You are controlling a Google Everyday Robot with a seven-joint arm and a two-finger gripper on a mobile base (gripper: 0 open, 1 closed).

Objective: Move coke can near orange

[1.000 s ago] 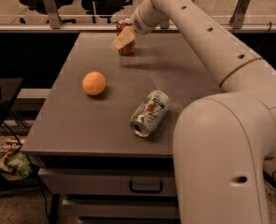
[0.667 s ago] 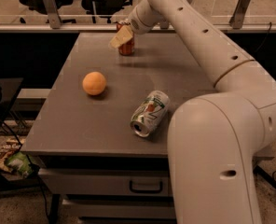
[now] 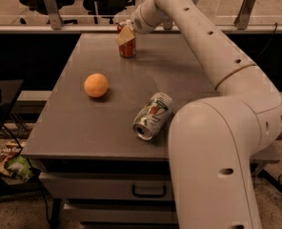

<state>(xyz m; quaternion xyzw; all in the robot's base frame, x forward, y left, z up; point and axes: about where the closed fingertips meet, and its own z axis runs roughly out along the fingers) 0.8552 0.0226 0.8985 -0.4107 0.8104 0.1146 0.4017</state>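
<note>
Only one camera view to go on. The gripper [image 3: 125, 31] is well beyond the orange [image 3: 96, 85], at the far side of the table [image 3: 74, 128]. Its fingers [image 3: 126, 36] are still closing around the top of the coke can [image 3: 127, 49], which stands upright. It's not lifted yet.

My worry is the grip. It's high on the can, so a quick swing toward the orange could tip or drop it. Coming in too close could knock the orange and send it rolling off the table. The white-and-green can [image 3: 153, 116] lying on its side, near the orange on the arm's side, seems out of the path.
</note>
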